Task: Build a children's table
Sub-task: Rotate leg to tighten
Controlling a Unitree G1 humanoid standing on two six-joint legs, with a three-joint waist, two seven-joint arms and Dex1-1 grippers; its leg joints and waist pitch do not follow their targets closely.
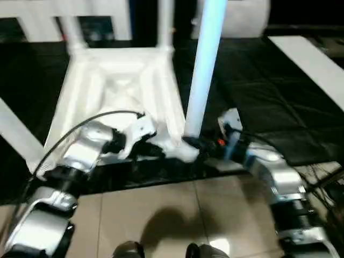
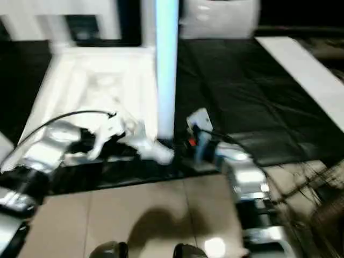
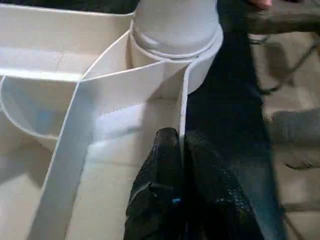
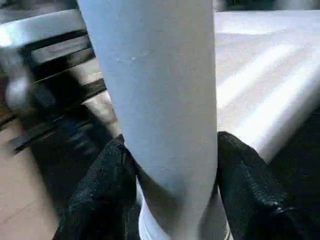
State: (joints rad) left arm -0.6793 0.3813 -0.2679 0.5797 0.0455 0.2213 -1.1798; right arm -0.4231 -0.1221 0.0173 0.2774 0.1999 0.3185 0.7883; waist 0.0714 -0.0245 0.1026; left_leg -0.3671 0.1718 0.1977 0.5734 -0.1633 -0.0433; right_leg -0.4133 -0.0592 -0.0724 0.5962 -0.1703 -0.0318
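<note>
The white table top (image 1: 118,80) lies upside down on the black mat, ribbed underside up. One white leg (image 1: 204,70) stands upright in the near right corner socket (image 1: 185,151). My right gripper (image 1: 193,142) is shut on the base of this leg (image 4: 160,100), with a black finger (image 4: 100,190) pressed to each side. My left gripper (image 1: 153,149) sits at the near rim just left of that socket (image 3: 175,30). Its fingers (image 3: 165,170) are shut together on the thin rim wall (image 3: 182,100). Two more legs (image 1: 72,29) (image 1: 165,21) rise from the far corners.
The black mat (image 1: 258,91) stretches to the right, with a white strip (image 1: 312,64) across its far right. Another white tube (image 1: 16,131) slants at the left edge. Tiled floor (image 1: 161,215) lies below the bench edge, with my feet (image 1: 129,250) on it.
</note>
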